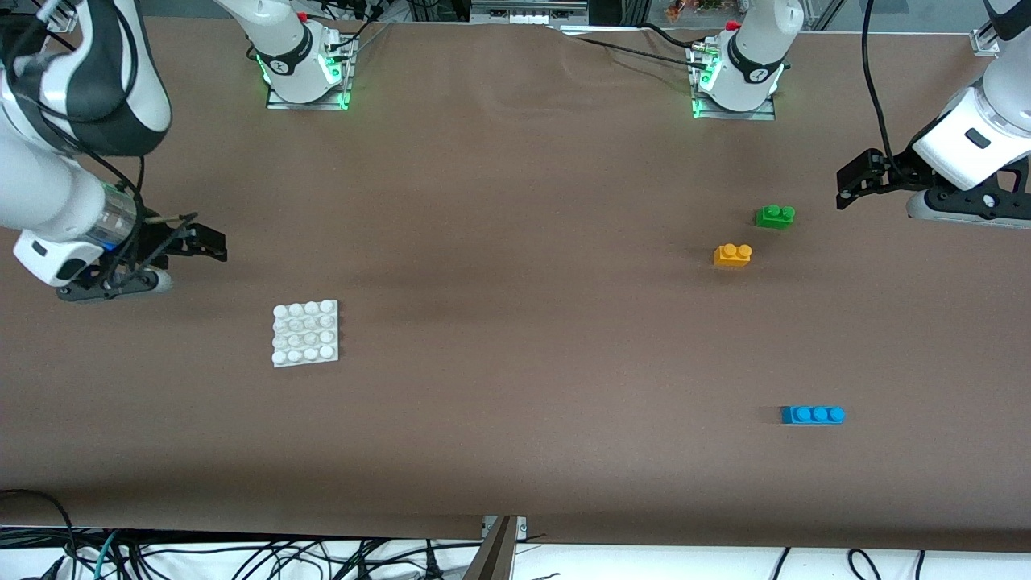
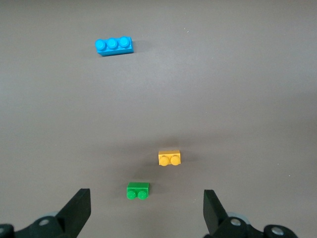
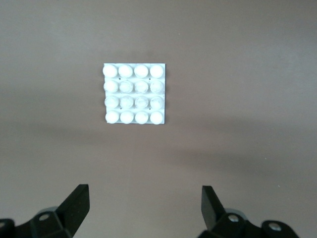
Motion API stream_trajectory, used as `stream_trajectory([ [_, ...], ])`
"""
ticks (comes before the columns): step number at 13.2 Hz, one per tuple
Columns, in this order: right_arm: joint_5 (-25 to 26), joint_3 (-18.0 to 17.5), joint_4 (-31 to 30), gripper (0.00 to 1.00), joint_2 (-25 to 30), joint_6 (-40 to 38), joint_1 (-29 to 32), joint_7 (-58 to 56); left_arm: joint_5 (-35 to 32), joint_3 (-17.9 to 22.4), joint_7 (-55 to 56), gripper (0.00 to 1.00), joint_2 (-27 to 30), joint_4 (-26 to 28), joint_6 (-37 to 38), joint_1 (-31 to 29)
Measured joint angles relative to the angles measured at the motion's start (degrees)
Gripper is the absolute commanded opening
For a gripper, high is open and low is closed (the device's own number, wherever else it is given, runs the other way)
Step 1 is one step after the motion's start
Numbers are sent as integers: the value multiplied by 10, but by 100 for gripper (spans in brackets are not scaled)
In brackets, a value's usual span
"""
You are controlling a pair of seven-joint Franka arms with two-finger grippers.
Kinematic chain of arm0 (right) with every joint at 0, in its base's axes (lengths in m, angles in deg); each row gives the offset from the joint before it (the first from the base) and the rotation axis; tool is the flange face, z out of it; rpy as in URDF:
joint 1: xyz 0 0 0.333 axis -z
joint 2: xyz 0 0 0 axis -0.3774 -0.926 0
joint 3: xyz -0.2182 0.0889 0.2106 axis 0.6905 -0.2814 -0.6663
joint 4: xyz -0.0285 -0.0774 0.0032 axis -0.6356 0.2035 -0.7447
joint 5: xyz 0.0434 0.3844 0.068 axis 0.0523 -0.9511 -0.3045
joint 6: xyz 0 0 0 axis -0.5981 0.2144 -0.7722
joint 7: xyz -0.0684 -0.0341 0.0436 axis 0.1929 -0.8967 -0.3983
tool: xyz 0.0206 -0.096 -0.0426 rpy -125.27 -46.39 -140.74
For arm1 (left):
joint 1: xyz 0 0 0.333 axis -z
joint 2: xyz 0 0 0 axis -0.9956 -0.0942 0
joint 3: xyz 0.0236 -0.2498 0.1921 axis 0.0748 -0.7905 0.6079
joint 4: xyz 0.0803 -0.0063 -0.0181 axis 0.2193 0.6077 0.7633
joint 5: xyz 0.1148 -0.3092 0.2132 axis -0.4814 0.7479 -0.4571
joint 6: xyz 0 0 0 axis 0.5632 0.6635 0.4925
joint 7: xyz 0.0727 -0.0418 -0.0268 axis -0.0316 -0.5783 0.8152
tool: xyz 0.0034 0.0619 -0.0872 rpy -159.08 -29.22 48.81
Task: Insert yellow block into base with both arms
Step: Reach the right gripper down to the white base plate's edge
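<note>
The yellow block (image 1: 732, 254) lies on the brown table toward the left arm's end; it also shows in the left wrist view (image 2: 169, 158). The white studded base (image 1: 305, 333) lies toward the right arm's end and shows in the right wrist view (image 3: 134, 93). My left gripper (image 1: 852, 179) is open and empty, up in the air at the table's left-arm end, beside the green brick (image 1: 775, 215). My right gripper (image 1: 211, 242) is open and empty, up in the air at the table's right-arm end, apart from the base.
The green two-stud brick (image 2: 137, 190) lies just farther from the front camera than the yellow block. A blue three-stud brick (image 1: 813, 414) lies nearer the front camera, also seen in the left wrist view (image 2: 114, 45). Cables hang at the table's front edge.
</note>
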Motion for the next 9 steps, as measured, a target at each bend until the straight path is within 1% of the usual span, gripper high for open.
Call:
stream_trajectory([
  [5,0,4,-54,100,-74,146,2,0,0,0,0,100,0,0,0,0],
  [7,-1,6,-58,100,-114,201,5,2,0,0,0,100,0,0,0,0],
  [9,-14,6,-58,100,-147,242,6,3,0,0,0,100,0,0,0,0],
])
